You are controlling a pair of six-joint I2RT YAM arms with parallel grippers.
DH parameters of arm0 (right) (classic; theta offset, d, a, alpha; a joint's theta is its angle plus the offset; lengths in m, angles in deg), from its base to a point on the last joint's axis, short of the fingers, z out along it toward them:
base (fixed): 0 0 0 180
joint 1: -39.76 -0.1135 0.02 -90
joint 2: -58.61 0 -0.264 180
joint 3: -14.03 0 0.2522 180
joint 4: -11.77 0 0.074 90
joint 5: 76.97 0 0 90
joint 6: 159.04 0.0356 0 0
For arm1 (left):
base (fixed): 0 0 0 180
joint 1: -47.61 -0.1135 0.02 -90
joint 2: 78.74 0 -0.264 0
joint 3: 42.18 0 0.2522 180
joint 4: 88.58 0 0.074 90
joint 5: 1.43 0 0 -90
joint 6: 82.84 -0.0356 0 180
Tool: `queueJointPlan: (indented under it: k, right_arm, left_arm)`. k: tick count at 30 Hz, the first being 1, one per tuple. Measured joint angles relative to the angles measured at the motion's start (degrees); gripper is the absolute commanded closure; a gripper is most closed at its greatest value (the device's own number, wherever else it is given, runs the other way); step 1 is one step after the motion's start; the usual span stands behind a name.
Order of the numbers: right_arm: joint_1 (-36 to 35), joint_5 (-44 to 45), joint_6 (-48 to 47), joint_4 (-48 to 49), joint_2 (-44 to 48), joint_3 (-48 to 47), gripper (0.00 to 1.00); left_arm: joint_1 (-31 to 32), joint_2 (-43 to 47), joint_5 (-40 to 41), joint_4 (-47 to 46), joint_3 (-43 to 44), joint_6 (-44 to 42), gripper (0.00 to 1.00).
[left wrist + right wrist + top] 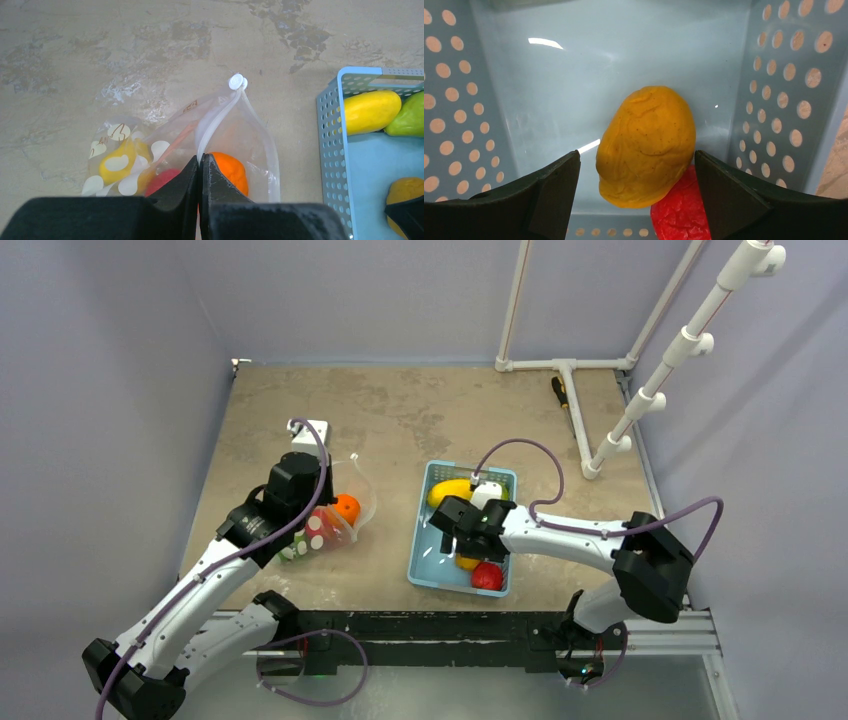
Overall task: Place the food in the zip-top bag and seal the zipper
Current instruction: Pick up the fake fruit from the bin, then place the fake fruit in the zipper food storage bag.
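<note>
The zip-top bag (250, 135) lies on the table with its mouth standing open. My left gripper (201, 159) is shut on its whitish zipper (215, 125), below the round slider (237, 81). Inside the bag are an orange fruit (232, 170), a yellow one (117, 165) and a red one (162, 180). My right gripper (636, 154) is open and low inside the light-blue basket (774, 100), its fingers either side of a dark-yellow fruit (646, 145) without touching it. A red fruit (676, 215) lies against that fruit. Further back in the basket are a yellow fruit (372, 111) and a green one (410, 115).
The basket (418, 540) sits right of the bag (345, 525), a narrow strip of table between them. A white pipe frame (575, 390) and a screwdriver (562, 392) are at the back right. A small white cable mount is on my left gripper.
</note>
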Motion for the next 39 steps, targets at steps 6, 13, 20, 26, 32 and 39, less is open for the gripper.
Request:
queueJointPlan:
  k: [6, 13, 20, 26, 32, 39]
  right_arm:
    - [0.09, -0.20, -0.48, 1.66, -1.55, 0.07, 0.30]
    - [0.28, -0.33, -1.57, 3.02, -1.84, 0.04, 0.66]
    - [1.09, 0.09, -1.97, 1.95, -1.81, -2.56, 0.73]
    - [1.60, 0.48, -3.72, 1.55, -0.98, -11.02, 0.74]
    - [1.60, 0.35, -7.17, 4.17, -0.59, -18.40, 0.74]
    - [1.60, -0.70, -12.22, 9.31, -2.71, -25.94, 0.74]
  left_arm:
    - [0.00, 0.00, -0.15, 0.00, 0.00, -0.22, 1.00]
    - [0.00, 0.00, -0.17, 0.00, 0.00, -0.35, 1.00]
    - [0.00, 0.00, -0.17, 0.00, -0.02, -0.35, 1.00]
    - [0.00, 0.00, -0.15, -0.02, -0.02, -0.37, 1.00]
    - [0.00, 0.00, -0.15, 0.00, -0.02, -0.37, 1.00]
    - [0.00, 0.00, -0.15, 0.00, -0.02, -0.35, 1.00]
